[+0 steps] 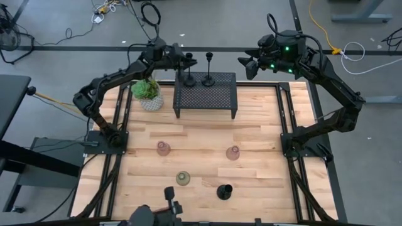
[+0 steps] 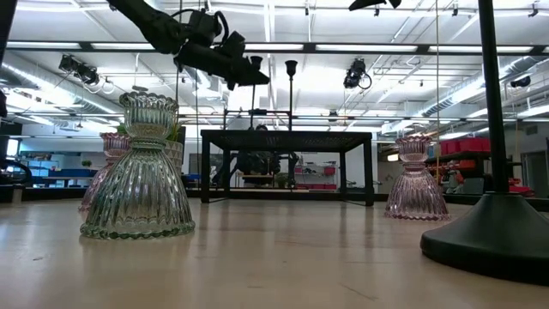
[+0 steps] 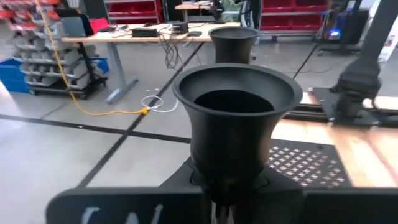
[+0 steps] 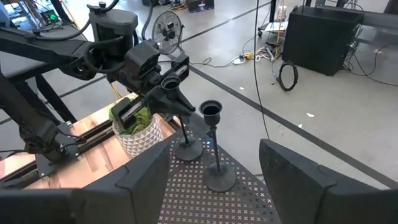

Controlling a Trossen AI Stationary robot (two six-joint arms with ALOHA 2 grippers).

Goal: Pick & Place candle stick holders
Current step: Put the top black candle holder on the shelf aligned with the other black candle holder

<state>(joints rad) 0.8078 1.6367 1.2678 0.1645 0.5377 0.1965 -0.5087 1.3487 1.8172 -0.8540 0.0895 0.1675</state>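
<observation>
**High view: left gripper clamps stem on rack**

Left gripper (image 1: 183,58) is clamped on a slim black candle stick holder (image 1: 188,70) standing on the perforated black mesh rack (image 1: 206,97), beside a second stem (image 1: 208,68). Ribbed glass cups (image 1: 163,148) sit on wood. Right gripper (image 1: 246,64) hovers, fingers apart.

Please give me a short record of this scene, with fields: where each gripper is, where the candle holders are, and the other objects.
left gripper: shut on black candlestick, whose base is on the mesh rack
right gripper: open, raised beyond the rack's far right corner, holding nothing
second black candlestick: upright on rack, beside the first
third black candlestick: on table, near edge
pink glass holders: and, mid-table
olive glass holder: near edge
potted plant: left of rack
</observation>
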